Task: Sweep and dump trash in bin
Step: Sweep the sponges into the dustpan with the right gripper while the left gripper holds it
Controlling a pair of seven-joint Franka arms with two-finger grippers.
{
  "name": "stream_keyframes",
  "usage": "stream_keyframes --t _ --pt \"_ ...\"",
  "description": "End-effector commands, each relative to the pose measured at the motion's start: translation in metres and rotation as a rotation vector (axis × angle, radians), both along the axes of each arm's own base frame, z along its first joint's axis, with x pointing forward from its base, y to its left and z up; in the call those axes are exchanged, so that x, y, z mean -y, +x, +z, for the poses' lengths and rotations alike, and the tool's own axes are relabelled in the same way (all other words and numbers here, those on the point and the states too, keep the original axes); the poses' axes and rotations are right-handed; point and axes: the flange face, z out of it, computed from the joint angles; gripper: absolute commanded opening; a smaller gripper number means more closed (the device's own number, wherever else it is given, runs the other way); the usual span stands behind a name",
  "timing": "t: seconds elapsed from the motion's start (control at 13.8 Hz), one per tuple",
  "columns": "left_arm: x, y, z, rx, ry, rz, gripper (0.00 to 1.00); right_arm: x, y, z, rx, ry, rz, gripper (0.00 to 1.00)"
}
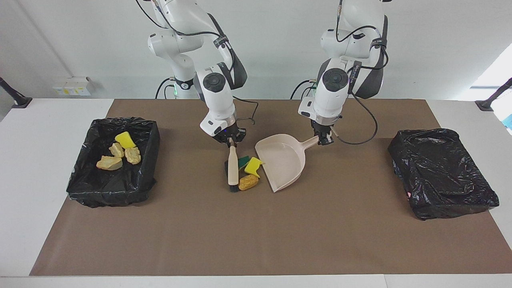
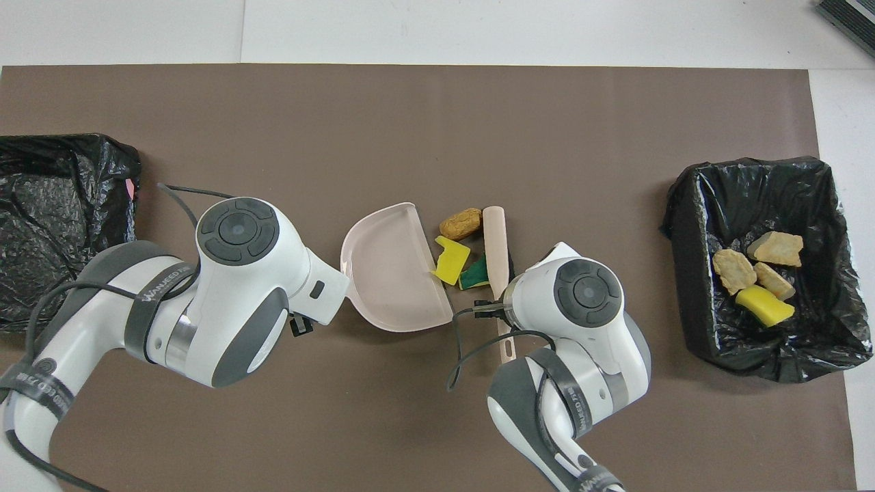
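Just below right end effector (image 1: pixel 231 141): brush handle.

White arms (image 1: pixel 216 92), grey joints, black cables

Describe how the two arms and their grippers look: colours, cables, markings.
Both arms are glossy white with dark grey joint bands and round grey caps. Loose black cables run along each. Grey bands carry small white lettering. The left gripper and right gripper are small and black.
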Motion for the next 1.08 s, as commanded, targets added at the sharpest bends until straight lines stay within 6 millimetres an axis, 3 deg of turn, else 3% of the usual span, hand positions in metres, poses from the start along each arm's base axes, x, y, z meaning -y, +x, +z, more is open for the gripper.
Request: stream_keyframes --t 0.0,0.22,0.43,0.58,0.79,1.01 --pt "0.001 -0.010 0.000 0.016 -0.017 0.015 0.00 -0.032 -0.008 0.003 -0.031 0.070 0.045 0.00" --pt "0.001 -0.009 0.001 0.014 -0.030 0.041 0.00 -0.074 -0.014 0.023 -0.098 0.211 0.099 0.00" --pt "0.000 -0.008 0.002 0.010 -0.041 0.054 0.00 -0.092 -0.015 0.050 -0.099 0.273 0.089 0.00" --pt "-0.004 -0.006 0.001 0.006 -0.042 0.064 0.00 -0.079 -0.012 0.070 -0.121 0.255 0.097 0.00" --pt "-0.006 0.000 0.004 0.016 -0.073 0.091 0.00 -0.031 0.001 0.106 -0.103 0.196 0.081 0.00" --pt "-0.014 0.005 0.006 0.029 -0.082 0.108 0.00 -0.007 -0.001 0.124 -0.094 0.086 0.118 0.00"
